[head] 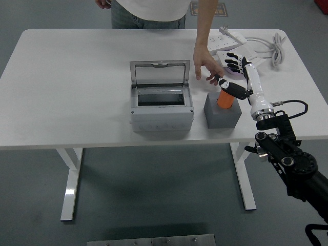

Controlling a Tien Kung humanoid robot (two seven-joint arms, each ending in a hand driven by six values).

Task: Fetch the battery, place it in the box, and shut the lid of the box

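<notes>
Beside the orange battery [224, 98] in its grey holder [222, 111], the right hand [235, 77] hangs spread, empty; the person's hand [207, 67] reaching close risks collision

Looks like a lab or workshop: bare grey floor under a white table [77, 77], power strips [225, 43] on it.

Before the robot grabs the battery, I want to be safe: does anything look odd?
Yes: a person's hand reaches in beside the right hand, just above the orange battery in its grey holder.
</notes>
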